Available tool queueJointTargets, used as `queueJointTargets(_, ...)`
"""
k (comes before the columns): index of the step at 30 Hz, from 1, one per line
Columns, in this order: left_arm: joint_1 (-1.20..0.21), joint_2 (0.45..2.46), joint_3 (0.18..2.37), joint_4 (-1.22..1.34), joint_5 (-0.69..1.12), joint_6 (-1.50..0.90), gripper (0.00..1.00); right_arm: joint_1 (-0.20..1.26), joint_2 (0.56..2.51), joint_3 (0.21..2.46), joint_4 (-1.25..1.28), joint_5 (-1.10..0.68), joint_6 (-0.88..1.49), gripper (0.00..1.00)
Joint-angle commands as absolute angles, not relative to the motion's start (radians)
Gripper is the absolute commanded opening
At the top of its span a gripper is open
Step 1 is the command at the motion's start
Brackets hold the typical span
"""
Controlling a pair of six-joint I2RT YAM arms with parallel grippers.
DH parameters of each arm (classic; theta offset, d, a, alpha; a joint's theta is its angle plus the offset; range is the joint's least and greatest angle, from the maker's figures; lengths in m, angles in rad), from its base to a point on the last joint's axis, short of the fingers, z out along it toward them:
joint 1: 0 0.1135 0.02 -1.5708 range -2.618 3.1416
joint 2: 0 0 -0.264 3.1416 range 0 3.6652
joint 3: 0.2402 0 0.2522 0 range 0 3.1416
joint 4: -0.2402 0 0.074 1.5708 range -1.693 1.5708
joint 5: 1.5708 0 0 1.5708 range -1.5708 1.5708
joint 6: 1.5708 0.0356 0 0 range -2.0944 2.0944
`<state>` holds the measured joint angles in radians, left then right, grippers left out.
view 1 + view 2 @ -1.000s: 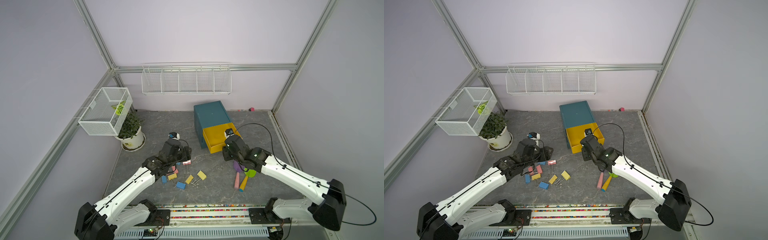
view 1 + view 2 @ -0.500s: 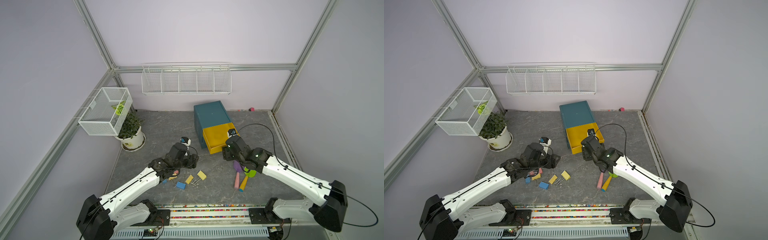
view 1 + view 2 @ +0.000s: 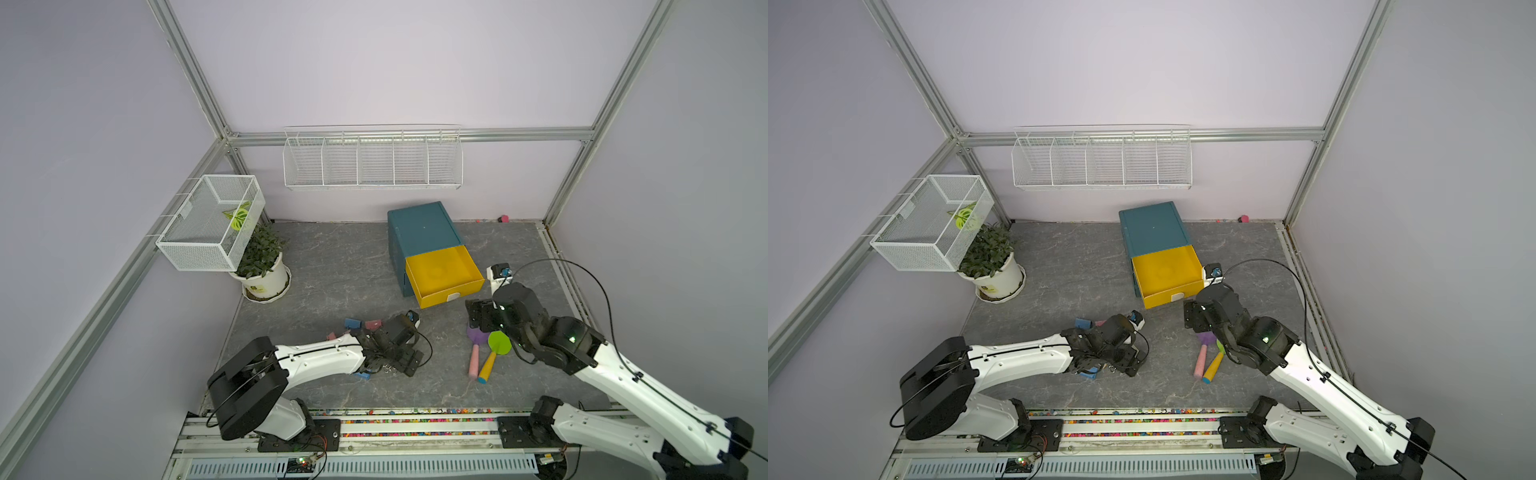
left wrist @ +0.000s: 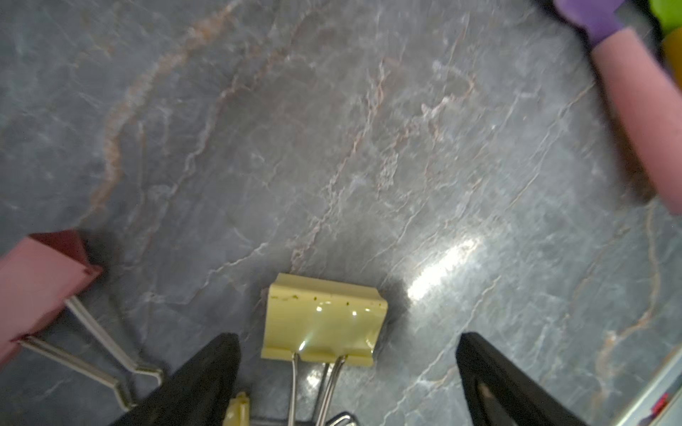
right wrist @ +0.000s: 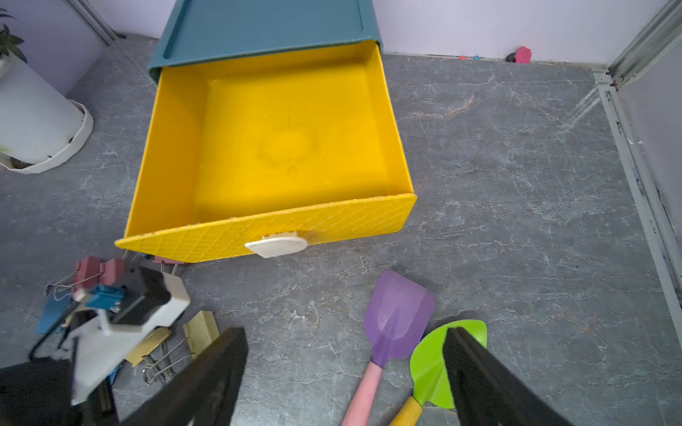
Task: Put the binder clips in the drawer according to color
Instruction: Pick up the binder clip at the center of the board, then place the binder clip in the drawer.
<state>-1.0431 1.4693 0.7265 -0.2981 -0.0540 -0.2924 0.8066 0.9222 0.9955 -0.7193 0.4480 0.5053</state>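
Left tool (image 4: 347,341) sits low over the worktop (image 4: 332,129), fingers spread wide. A yellow clip (image 4: 324,321) lies flat between them, touching neither one. Right tool (image 5: 345,332) is spread too and grips nothing. It hovers just on the near side of the drawer front, over the toy shovels.

The teal cabinet (image 3: 422,228) stands far and a little right of centre. Its top drawer (image 5: 295,225), the yellow one, is pulled right out towards us and it's bare inside, not a clip in it. Near of that and to the right lie the purple shovel (image 5: 396,317) and the green shovel (image 5: 431,361), side by side and no part of this job. Over on the left is the scatter of clips: a blue clip (image 3: 352,323) and a pink clip (image 3: 372,324) on the far edge of the bunch, and more hidden under the left arm.

So the sorting looks barely begun: drawer open, first yellow about to be picked. Next the left tool needs to drop the last bit and squeeze across the yellow body, not the thin wire handles running back towards the wrist. Then it must lift clean of the pink clip close by and carry far and right to the yellow drawer. The right tool sits close to that route and would do well to stay clear.
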Motion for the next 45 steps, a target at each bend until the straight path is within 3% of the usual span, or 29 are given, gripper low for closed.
queueJointTargets(1,-1.054,1.459,0.716,-0.237,-0.077,-0.283,0.98,0.808,0.896,0.991,-0.779,0.443,0.524,0.9)
queueJointTargets(14,-1.064,1.577,0.752,-0.246,-0.153,-0.251,0.87,0.808,0.888,0.963,-0.773,0.443,0.54,0.89)
queueJointTargets(17,-1.064,1.577,0.761,-0.242,-0.161,-0.248,0.8,0.808,0.887,0.96,-0.775,0.446,0.54,0.88)
queueJointTargets(20,-1.075,1.562,0.758,-0.244,-0.17,-0.251,0.6,0.808,0.884,0.957,-0.773,0.447,0.543,0.86)
queueJointTargets(24,-1.1,1.488,0.745,-0.28,-0.232,-0.286,0.49,0.808,0.877,0.944,-0.763,0.435,0.542,0.85)
queueJointTargets(31,-1.101,1.209,0.759,-0.449,-0.374,-0.406,0.46,0.808,0.833,0.943,-0.746,0.381,0.524,0.82)
queueJointTargets(38,-1.091,1.067,1.018,-0.609,-0.446,-0.443,0.46,0.808,0.78,0.976,-0.766,0.371,0.51,0.81)
queueJointTargets(45,-0.971,1.313,1.46,-0.664,-0.256,-0.36,0.45,0.808,0.754,0.996,-0.778,0.357,0.515,0.8)
